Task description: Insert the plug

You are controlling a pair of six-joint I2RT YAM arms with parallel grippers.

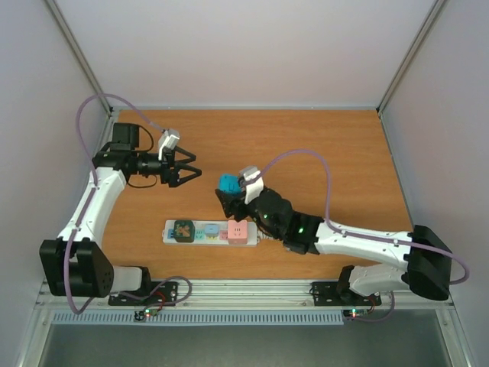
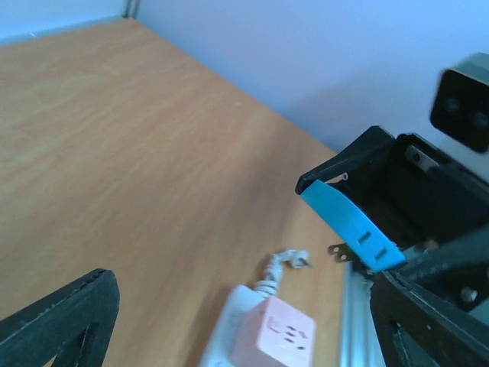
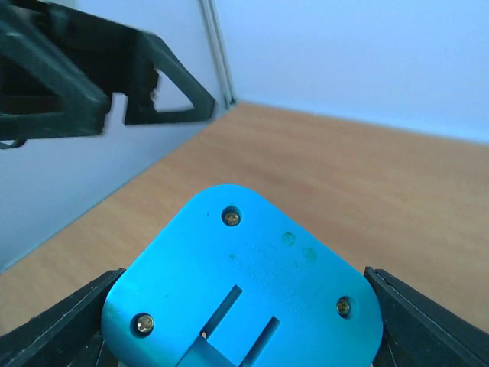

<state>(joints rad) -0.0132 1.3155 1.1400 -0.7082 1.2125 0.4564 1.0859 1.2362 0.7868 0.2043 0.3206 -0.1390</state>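
The power strip [image 1: 210, 232] lies flat, sockets upward. Just behind its right end the right gripper [image 1: 231, 189] clamps the blue plug [image 1: 227, 183] by its sides, leaving the prongs [image 2: 340, 251] free for alignment. Behind the strip's left end the left gripper [image 1: 195, 168] gapes wide and empty, probably about to take the plug from the right one.

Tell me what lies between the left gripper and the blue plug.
Nothing. In the top view, only a bare stretch of wooden table separates the open left gripper from the blue plug.
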